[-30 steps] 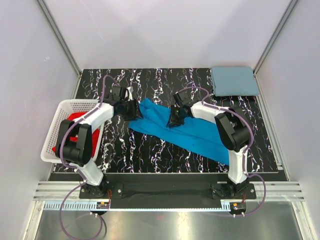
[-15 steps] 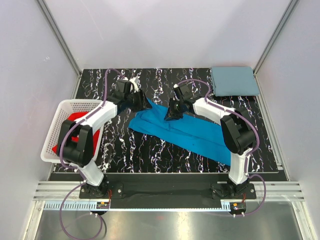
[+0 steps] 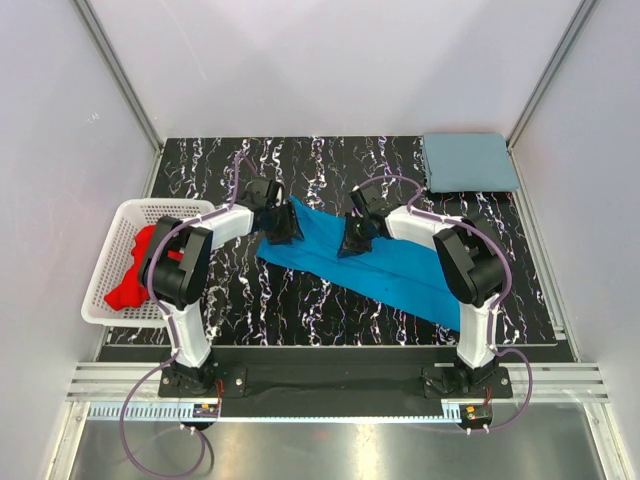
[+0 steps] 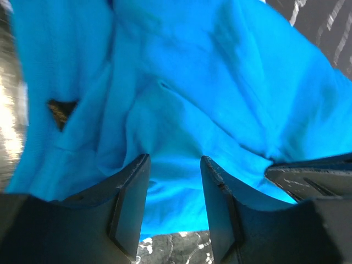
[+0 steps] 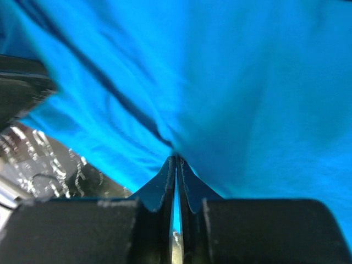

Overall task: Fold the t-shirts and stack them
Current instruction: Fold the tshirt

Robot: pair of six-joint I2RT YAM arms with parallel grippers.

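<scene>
Pale grey walls close in a black table (image 3: pixel 300 310) veined with white. Across its middle lies the bright blue t-shirt (image 3: pixel 400 275), a long rumpled band of thin, matte cloth. It runs slantwise from left of centre down toward the near right corner, creased along its length and not yet folded square.

The left gripper (image 3: pixel 283 225) sits at the shirt's far left end. In the left wrist view its dark fingers (image 4: pixel 129 203) stand partly apart with the blue cloth lying ungripped beneath them, folds fanning out from the tips. The right gripper (image 3: pixel 352 243) is on the shirt's middle near the table's centre. Its fingers (image 5: pixel 165 187) are pressed almost together, pinching a peak of the cloth.

A dusty grey-blue t-shirt (image 3: pixel 468 162) lies folded flat in the far right corner. At the left edge a white lattice basket (image 3: pixel 150 208) holds crumpled red t-shirts (image 3: pixel 130 285).
</scene>
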